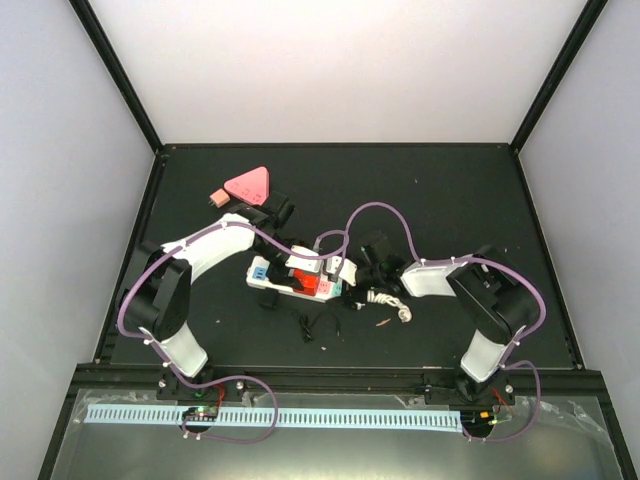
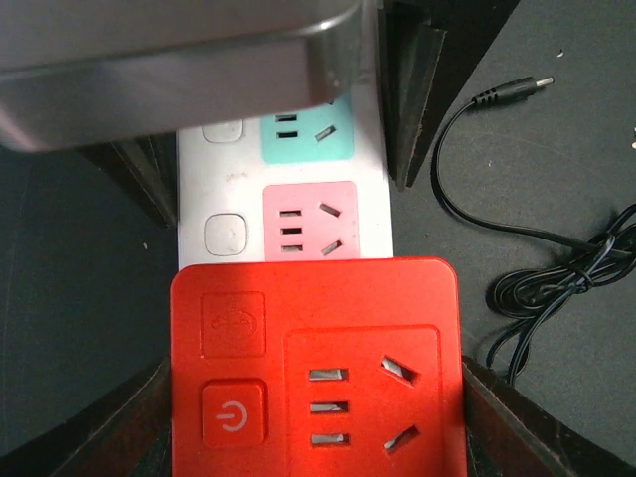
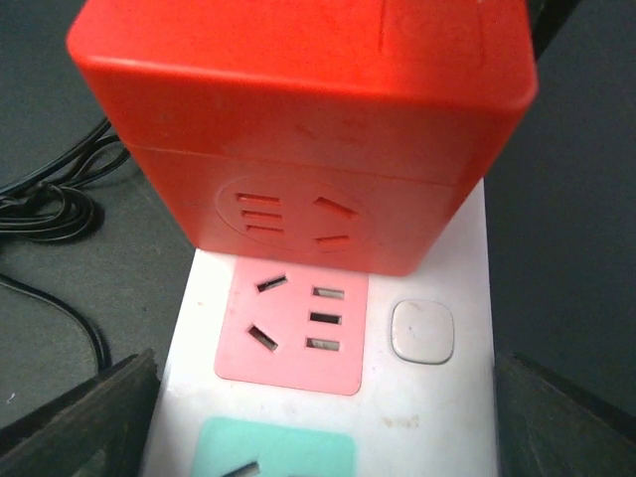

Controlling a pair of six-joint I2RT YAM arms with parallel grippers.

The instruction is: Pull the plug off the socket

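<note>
The socket (image 1: 266, 272) is a long white power strip lying mid-table. Its pink and teal outlet faces show in the left wrist view (image 2: 308, 221) and the right wrist view (image 3: 293, 328). The plug (image 1: 320, 288) is a red cube with its own outlets and a power button, sitting on the strip. My left gripper (image 2: 316, 417) is shut on the red plug (image 2: 318, 348), with its fingers (image 2: 134, 432) against both sides. My right gripper (image 3: 323, 427) is shut across the strip just beyond the plug, with its fingers (image 3: 84, 427) against the strip's long edges.
The strip's knotted white cord (image 1: 396, 306) lies to its right. A loose thin black cable (image 2: 556, 268) is coiled on the black table beside the strip, near its front (image 1: 305, 322). A pink triangle (image 1: 250, 185) and a small pink block (image 1: 217, 198) lie at the back left.
</note>
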